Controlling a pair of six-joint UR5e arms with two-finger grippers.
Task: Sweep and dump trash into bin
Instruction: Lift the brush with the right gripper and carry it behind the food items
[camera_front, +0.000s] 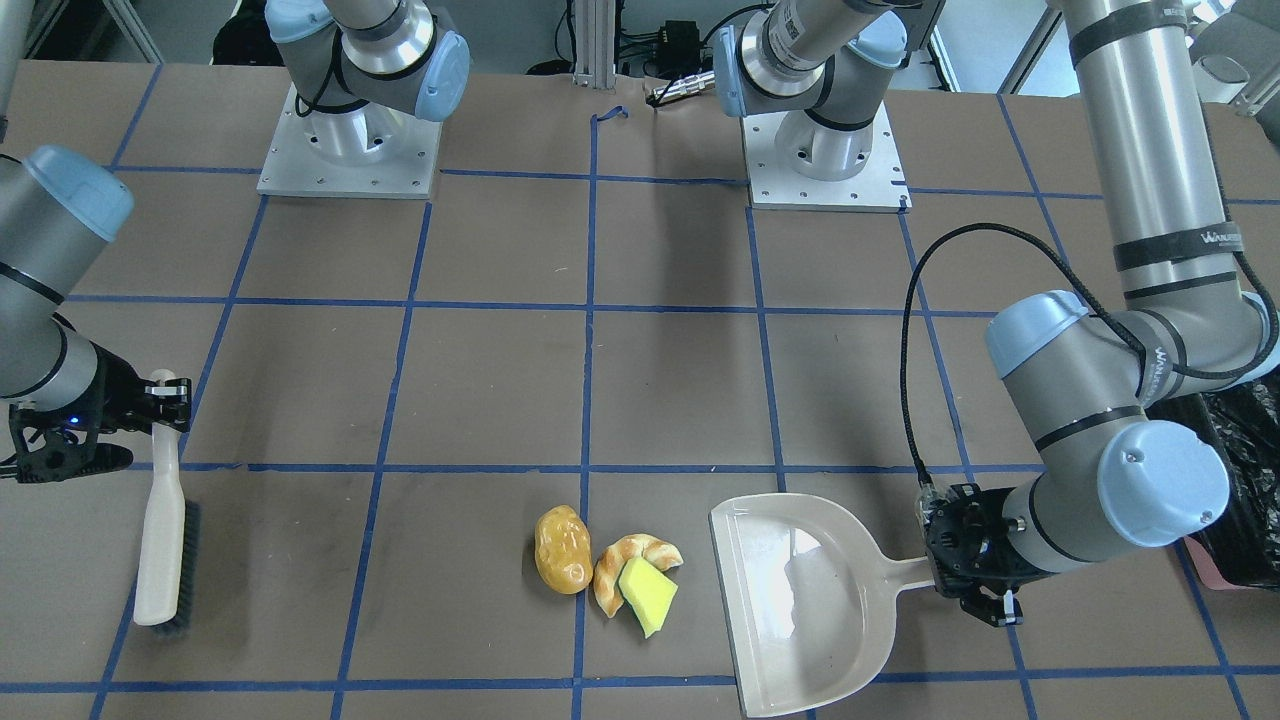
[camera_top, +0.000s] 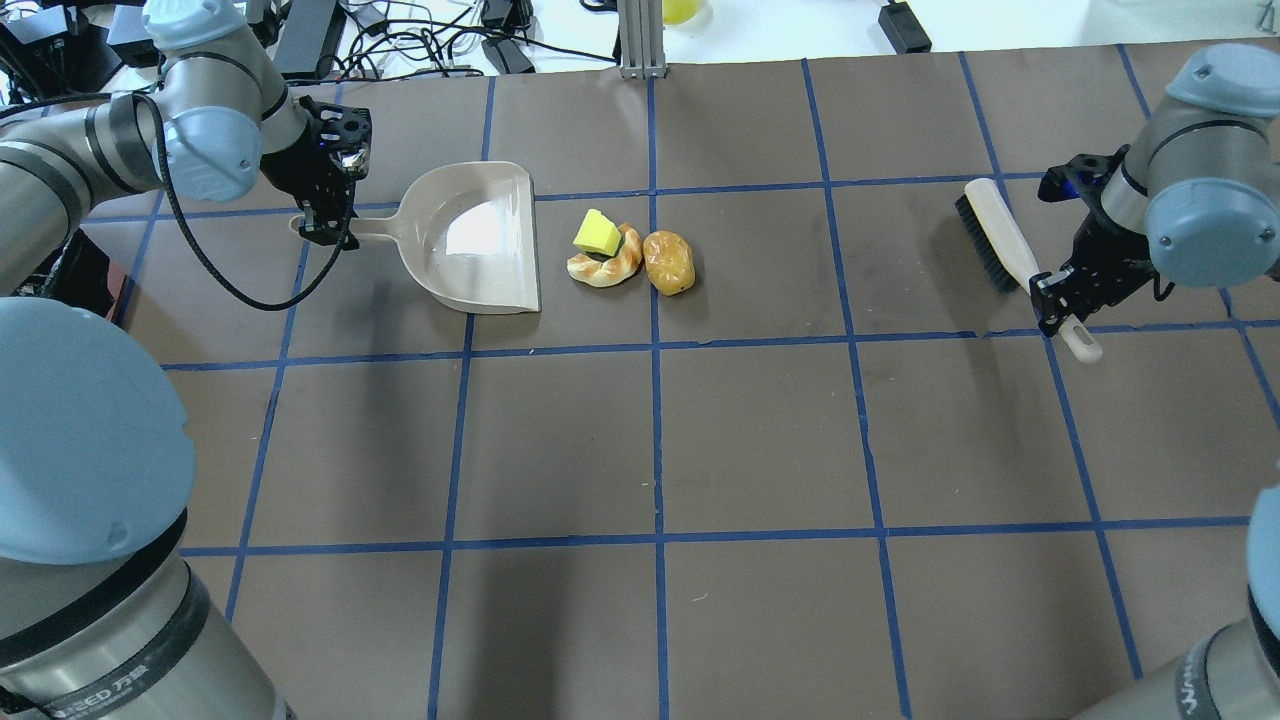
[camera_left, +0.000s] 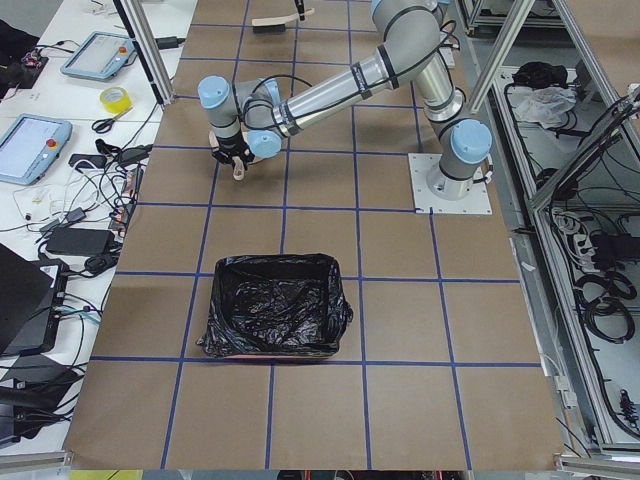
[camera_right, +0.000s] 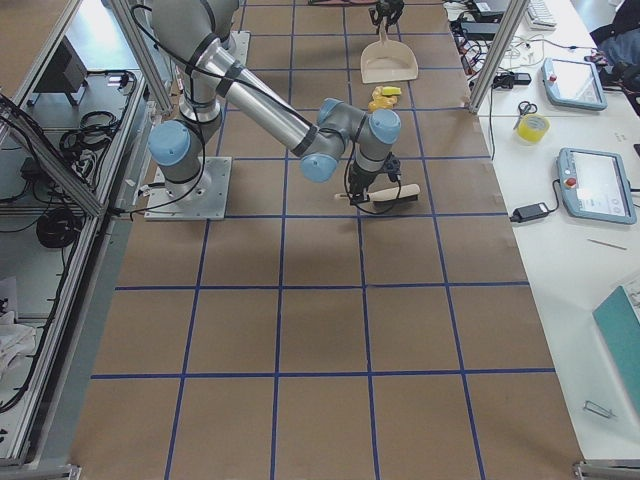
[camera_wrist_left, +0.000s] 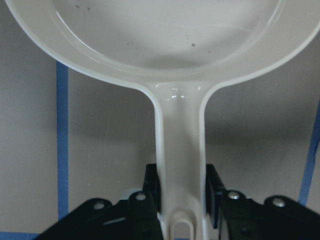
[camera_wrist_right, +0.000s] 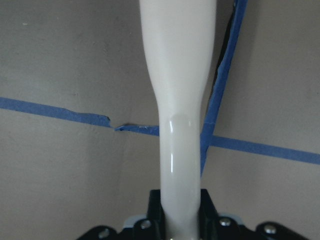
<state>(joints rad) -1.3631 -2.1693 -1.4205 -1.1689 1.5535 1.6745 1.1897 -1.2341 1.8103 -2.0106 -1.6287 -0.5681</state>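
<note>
Three pieces of trash sit clustered on the table (camera_top: 760, 440) just beside the dustpan's (camera_top: 475, 240) open lip: a glossy potato (camera_top: 669, 262) touching a croissant (camera_top: 605, 268), with a yellow sponge (camera_top: 597, 234) leaning on top of the croissant. None is in the pan yet. The left gripper (camera_wrist_left: 181, 192) is clamped on the pan's handle near its end. The right gripper (camera_wrist_right: 180, 205) is clamped on the handle of a brush (camera_top: 1000, 235), which lies well apart from the pile on the far side. The black-lined bin (camera_left: 272, 262) stands well apart, toward the table's left end.

The rounded, slick potato is the likeliest to escape, rolling sideways around the bristles if the stroke meets it off-centre. The perched sponge could tumble off and be left behind. A push against a pan held only by its handle end may pivot it or lift its lip, letting pieces slip underneath. On the long carry to the bin, any forward tilt of the shallow pan would spill the load early.
</note>
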